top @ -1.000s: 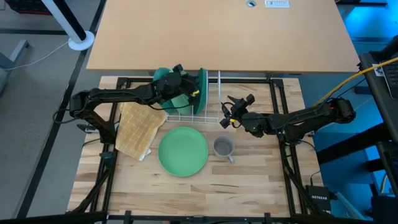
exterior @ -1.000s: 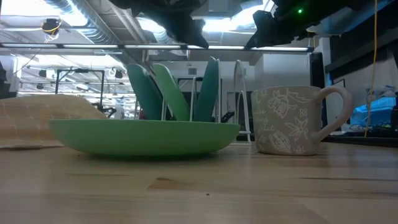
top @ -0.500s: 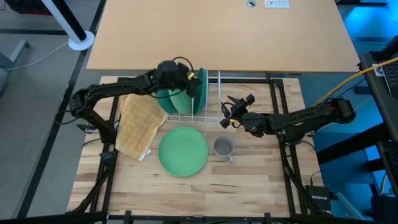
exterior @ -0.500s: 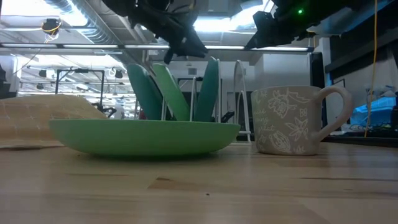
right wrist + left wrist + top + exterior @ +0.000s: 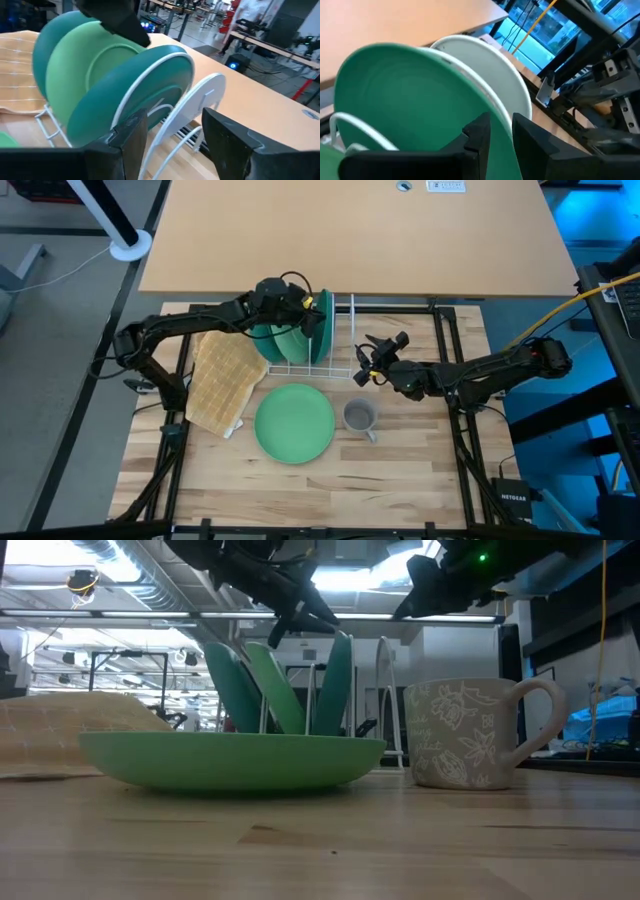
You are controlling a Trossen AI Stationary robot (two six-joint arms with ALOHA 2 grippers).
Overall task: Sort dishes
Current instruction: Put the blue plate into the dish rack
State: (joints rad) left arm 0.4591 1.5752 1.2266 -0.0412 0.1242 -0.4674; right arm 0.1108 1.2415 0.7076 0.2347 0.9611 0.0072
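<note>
Four plates stand on edge in the white wire rack (image 5: 340, 366): a dark teal one (image 5: 228, 690), a light green one (image 5: 278, 690), a teal one (image 5: 325, 320) and a white one. My left gripper (image 5: 312, 305) is over the rack, nearly shut, with its fingers just by the teal plate's top rim. A larger light green plate (image 5: 293, 423) lies flat on the table, and a grey patterned mug (image 5: 359, 416) stands upright to its right. My right gripper (image 5: 365, 360) is open and empty, raised beside the rack's right end. My left gripper (image 5: 501, 135) has its two fingers just by the teal plate's upper rim (image 5: 495, 112), not yet astride it. It comes from the table's left side, above the other plates. The plate stands on edge in the rack, leaning slightly.
A tan waffle cloth (image 5: 225, 380) lies left of the flat plate, beside the rack. The rack's rightmost wire loops (image 5: 210, 95) hold a white plate. Bare wood lies in front of the plate and mug. A second tabletop (image 5: 350, 230) runs along the far side.
My left gripper has turned and dropped a little above the racked plates, and now points right at the teal plate's rim. The plates in the rack, the flat plate and the mug have stayed put.
</note>
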